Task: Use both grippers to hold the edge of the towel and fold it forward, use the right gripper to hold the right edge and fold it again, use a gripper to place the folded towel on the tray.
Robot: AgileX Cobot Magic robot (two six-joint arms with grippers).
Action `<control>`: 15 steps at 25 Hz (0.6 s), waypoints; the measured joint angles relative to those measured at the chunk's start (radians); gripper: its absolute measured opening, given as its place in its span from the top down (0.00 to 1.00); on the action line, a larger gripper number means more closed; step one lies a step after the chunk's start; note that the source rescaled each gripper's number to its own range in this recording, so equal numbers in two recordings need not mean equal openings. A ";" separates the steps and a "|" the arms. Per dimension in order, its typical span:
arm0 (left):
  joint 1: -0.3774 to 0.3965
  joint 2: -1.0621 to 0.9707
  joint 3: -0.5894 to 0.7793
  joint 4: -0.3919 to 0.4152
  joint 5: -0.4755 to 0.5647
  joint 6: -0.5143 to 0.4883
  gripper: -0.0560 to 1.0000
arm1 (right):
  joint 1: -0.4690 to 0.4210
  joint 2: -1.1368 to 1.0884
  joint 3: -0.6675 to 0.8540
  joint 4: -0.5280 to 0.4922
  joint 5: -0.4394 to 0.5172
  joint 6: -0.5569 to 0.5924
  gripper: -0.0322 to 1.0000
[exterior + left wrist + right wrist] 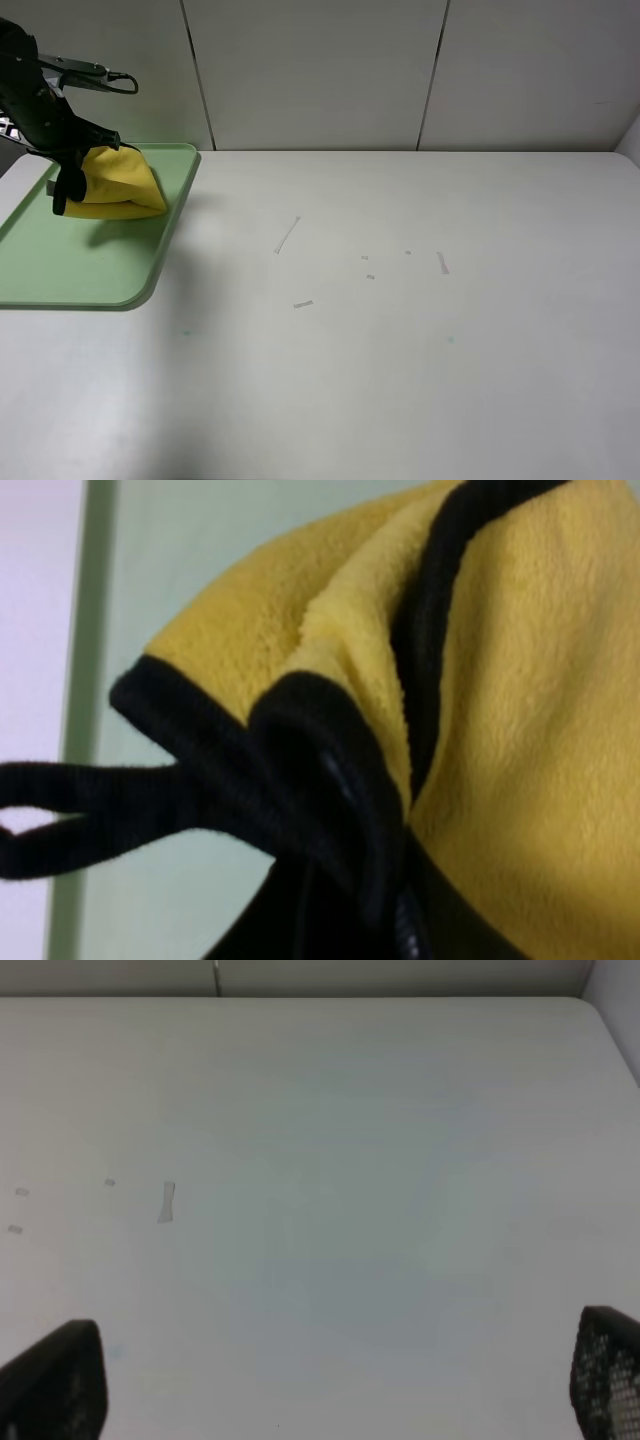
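On the far left of the white desk [400, 350], a pale mint-green rectangular plastic tray [60, 270] with a low raised rim sits near the back wall. The yellow plush microfibre towel [122, 185], bunched into a folded bundle, hangs partly over the tray's rear half, its lower side meeting the tray floor. The left pincer [68, 190], matte black, is closed onto the towel at the bundle's left end. Seen from the left wrist, the black bound hem [200, 750] and small black corner loop [80, 815] lie close against the lens. The right pincer [330, 1380] is spread wide above bare desk, holding nothing. Small tape scraps [287, 235] mark the desk centre.
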 joint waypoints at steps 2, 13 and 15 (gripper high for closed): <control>0.000 0.000 0.000 0.001 0.000 0.000 0.72 | 0.000 0.000 0.000 0.000 0.000 0.000 0.00; 0.018 0.000 0.012 0.012 -0.045 -0.060 0.01 | 0.000 0.000 0.000 0.000 0.000 0.000 0.00; 0.018 0.000 0.012 0.012 -0.045 -0.060 0.00 | 0.000 0.000 0.000 0.000 0.000 0.000 0.00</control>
